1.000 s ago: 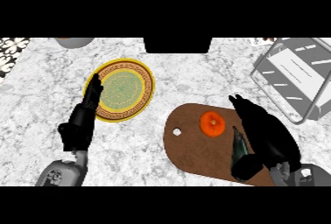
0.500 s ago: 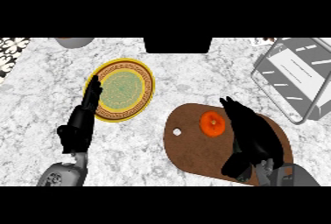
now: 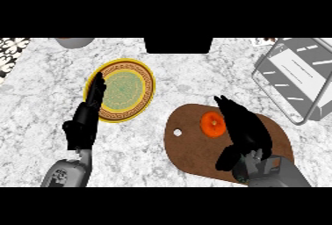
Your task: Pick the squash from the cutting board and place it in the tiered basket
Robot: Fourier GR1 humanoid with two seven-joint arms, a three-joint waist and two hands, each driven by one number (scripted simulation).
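Observation:
An orange squash (image 3: 212, 124) lies on the upper part of the brown cutting board (image 3: 194, 151), right of centre. My right hand (image 3: 242, 128) is over the board just right of the squash, fingers straight and pointing up-left; its fingertips (image 3: 221, 103) reach past the squash's top edge. The hand holds nothing. The wire tiered basket (image 3: 297, 79) stands at the upper right. My left hand (image 3: 86, 118) rests open at the left, fingers up along the plate's left rim.
A yellow-rimmed patterned plate (image 3: 123, 90) lies on the marble counter at the upper left. A grey bowl (image 3: 74, 41) shows at the top left edge, a dark object (image 3: 178, 45) at the top centre.
My right hand has moved left across the cutting board, from beside the squash to right against its right side. The left hand and squash have stayed put.

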